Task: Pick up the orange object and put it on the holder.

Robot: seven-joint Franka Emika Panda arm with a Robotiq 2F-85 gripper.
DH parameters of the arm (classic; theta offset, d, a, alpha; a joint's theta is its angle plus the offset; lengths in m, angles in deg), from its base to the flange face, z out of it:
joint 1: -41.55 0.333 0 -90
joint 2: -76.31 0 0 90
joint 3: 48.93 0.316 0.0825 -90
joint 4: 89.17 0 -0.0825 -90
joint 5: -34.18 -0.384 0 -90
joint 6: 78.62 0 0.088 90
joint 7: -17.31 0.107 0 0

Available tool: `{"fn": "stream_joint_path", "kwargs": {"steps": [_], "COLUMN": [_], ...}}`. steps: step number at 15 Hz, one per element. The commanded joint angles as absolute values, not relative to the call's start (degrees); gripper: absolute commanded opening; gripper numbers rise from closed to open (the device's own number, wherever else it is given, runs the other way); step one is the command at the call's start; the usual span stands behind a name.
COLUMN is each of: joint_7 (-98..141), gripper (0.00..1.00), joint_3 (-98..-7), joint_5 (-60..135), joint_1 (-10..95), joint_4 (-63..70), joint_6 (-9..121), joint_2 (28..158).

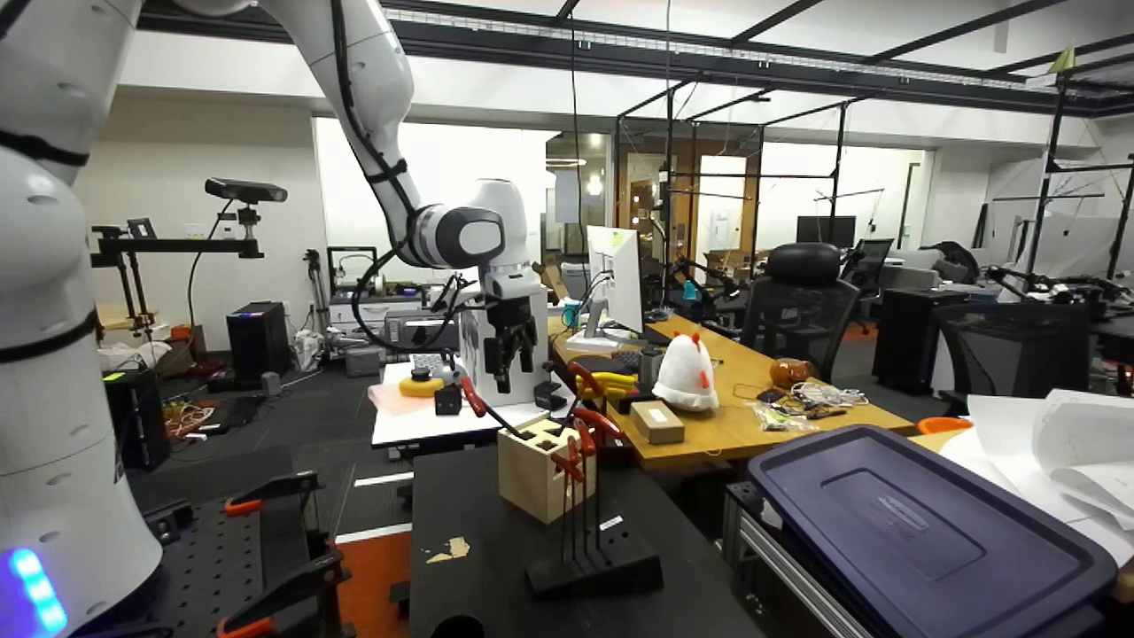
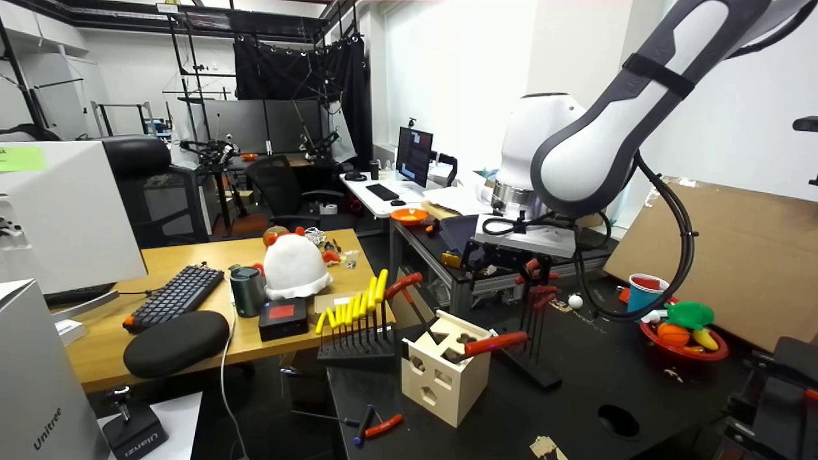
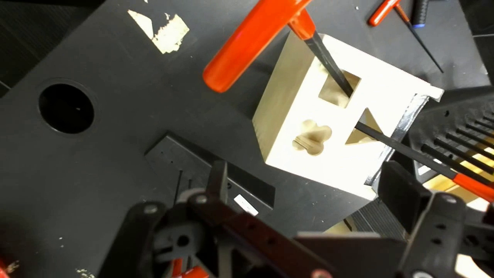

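Gripper (image 3: 305, 175) hangs above the black desk (image 3: 127, 110), its 2 fingers spread wide with nothing between them. What is to be lifted is probably the loose orange tool (image 3: 384, 11), lying flat on the desk at the upper right of the wrist view, with a dark-handled tool (image 3: 421, 12) just beside it; 2 leaning orange tools (image 3: 251, 44) stand in cut-outs of the pale wooden holder (image 3: 341, 123), so the choice isn't certain. The coming move turns on what stands between: from the fingertips, the loose orange tool lies on the far side of the holder. In the wrist view its shaft slants down to the right and its handle up to the right, neither square to the line joining the fingertips. The reach likely calls for a path over or around the leaning handles, then a wrist turn to close across the handle.
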State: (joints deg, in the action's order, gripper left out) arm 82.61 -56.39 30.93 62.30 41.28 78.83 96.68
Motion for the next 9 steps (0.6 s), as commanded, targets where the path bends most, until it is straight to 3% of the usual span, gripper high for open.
{"fn": "stream_joint_path", "kwargs": {"steps": [1,9], "joint_7": [85.3,86.5], "gripper": [1.0,1.0], "joint_3": [-54.0,-49.2], "joint_5": [31.5,27.5], "joint_1": [60.6,57.3], "joint_4": [41.0,43.0], "joint_6": [72.5,72.1], "joint_2": [94.4,92.3]}}
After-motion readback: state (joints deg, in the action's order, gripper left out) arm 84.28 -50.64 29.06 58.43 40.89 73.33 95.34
